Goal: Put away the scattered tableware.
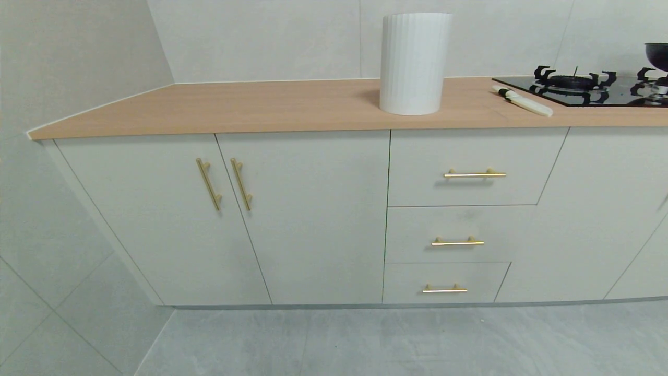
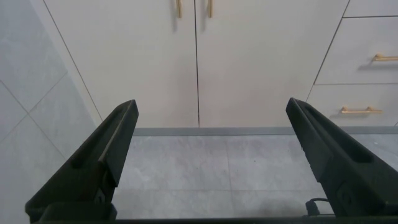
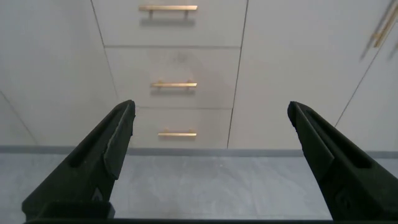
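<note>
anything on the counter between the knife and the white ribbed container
Nothing visible does. The knife lies beside the stove, and only bare countertop separates it from the white ribbed container.

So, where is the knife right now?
In the head view, the knife lies on the wooden countertop at the right, between the white ribbed container and the black gas hob, nearer the hob.

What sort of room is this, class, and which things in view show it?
Most likely a home kitchen: a gas hob is set into a wooden countertop, with pale cabinet doors and brass-handled drawers below.
</note>
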